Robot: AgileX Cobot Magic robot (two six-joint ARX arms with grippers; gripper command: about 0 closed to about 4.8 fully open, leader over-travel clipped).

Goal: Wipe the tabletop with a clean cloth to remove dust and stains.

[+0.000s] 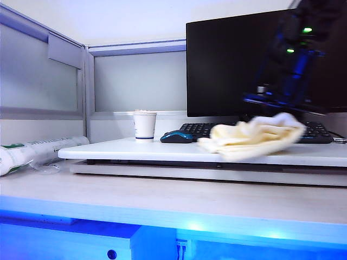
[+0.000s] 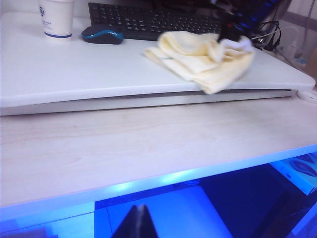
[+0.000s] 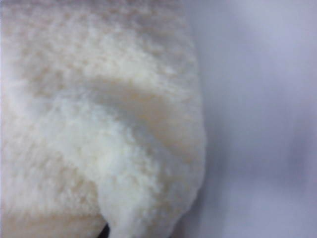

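The cloth [image 1: 252, 136], a rumpled pale-yellow towel, is lying on the tabletop [image 1: 108, 149] directly beneath the right gripper [image 2: 233, 35], which is pinching its upper fold with jaws nearly closed; in the right wrist view the cloth [image 3: 99, 129] is filling most of the frame. The keyboard [image 1: 198, 129] is lying just behind the gripper, the mouse [image 1: 176, 136] and paper cup [image 1: 145, 125] farther to its side. The left gripper [image 2: 137, 223] is resting closed above the desk edge, well apart. Judged step: wiping in progress. The next move calls for keeping the cloth pressed flat while sweeping clear of the mouse.
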